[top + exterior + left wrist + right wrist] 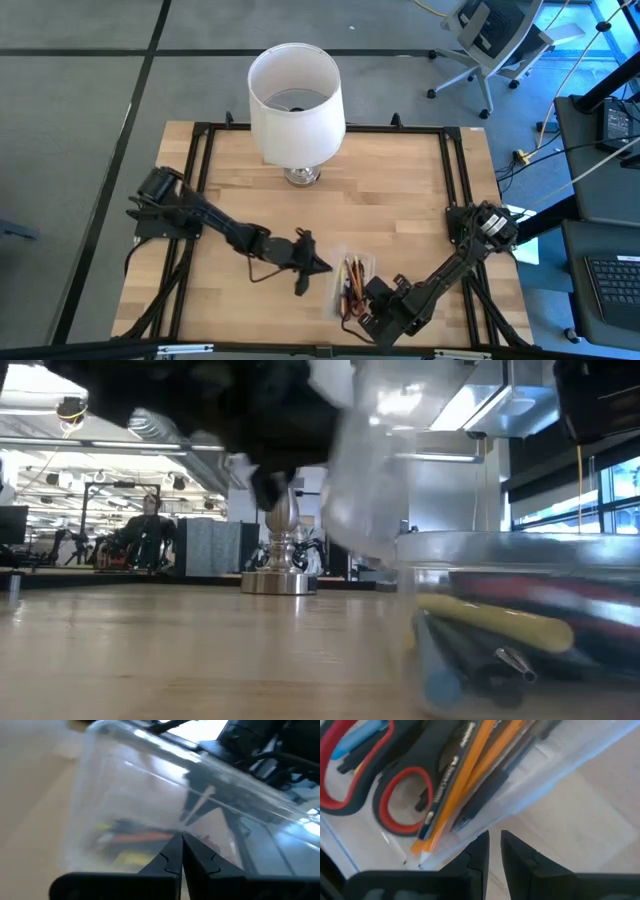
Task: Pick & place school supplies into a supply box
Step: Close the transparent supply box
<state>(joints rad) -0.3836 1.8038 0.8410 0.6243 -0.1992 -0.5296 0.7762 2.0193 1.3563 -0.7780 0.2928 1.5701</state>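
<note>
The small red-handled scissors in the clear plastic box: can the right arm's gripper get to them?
Probably yes. The right gripper hovers at the clear plastic box, where the red-handled scissors lie partly covered. Its fingers look nearly shut, though, and an orange pencil lies across one handle.

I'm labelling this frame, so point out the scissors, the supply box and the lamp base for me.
scissors (400, 802): right wrist view, on a red-edged handle loop.
supply box (352, 262): high view, on its clear far end.
lamp base (279, 582): low view, on the round metal foot.

supply box (520, 625) cut off at low view's right edge, scissors (375, 780) cropped by right wrist view's edge
</note>
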